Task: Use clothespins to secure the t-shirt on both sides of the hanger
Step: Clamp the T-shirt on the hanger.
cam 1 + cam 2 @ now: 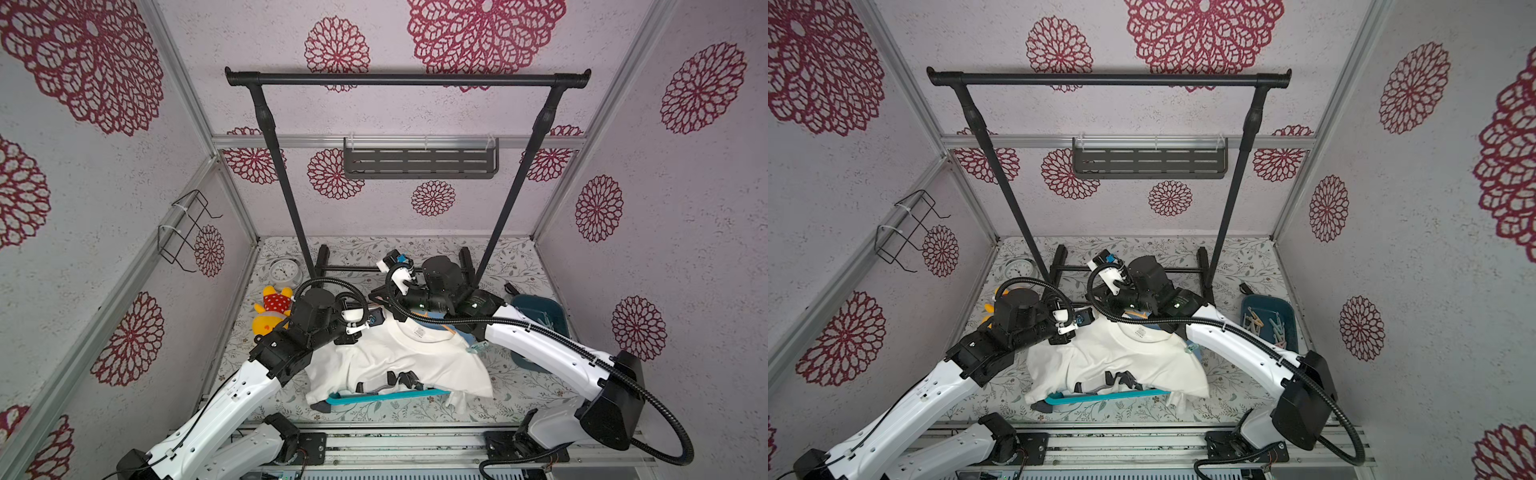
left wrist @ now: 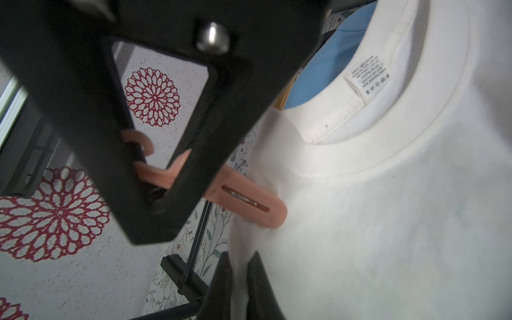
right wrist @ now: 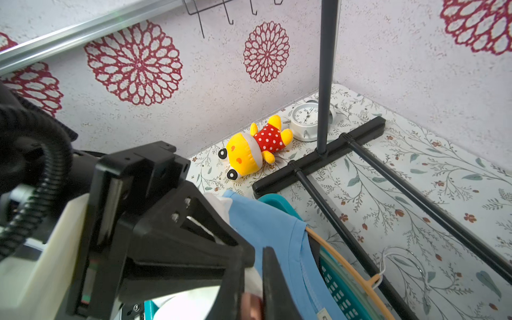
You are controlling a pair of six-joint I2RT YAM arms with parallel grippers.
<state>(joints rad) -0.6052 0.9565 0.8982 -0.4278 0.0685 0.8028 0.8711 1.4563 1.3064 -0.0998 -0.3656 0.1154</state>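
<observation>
While your right gripper (image 3: 252, 295) was clamped on the tail of the pale pink plastic clothespin (image 2: 249, 201), the pin's long axis ran straight out from the fingertips toward the shoulder of the white cotton t-shirt (image 2: 388, 221). Its rounded nose crossed the shirt's outer edge and lay over the fabric, just beyond the ribbed collar. You could not tell from the wrist views whether the nose was parted and straddling the cloth or only lying on top of it.

Your left gripper (image 2: 239, 282) had its fingers together on a fold of that same shoulder edge. It sat just beside the pin's nose, on the side away from the collar. So both tools were at one shoulder, the right carrying the clip and the left pinning the cloth taut next to it.

The hanger under the shirt was hidden by fabric, so judge its arm by the ridge your left gripper was holding. In my view the coming move turned on keeping the pin's axis square across that edge, so the nose could bite cloth and hanger together.

The spare pastel plastic clothespins (image 1: 1266, 328) lay in the dark teal plastic bin (image 1: 1246, 307), well apart from both tools, beyond your right arm's forearm. That arm was the nearer one for fetching the next.
</observation>
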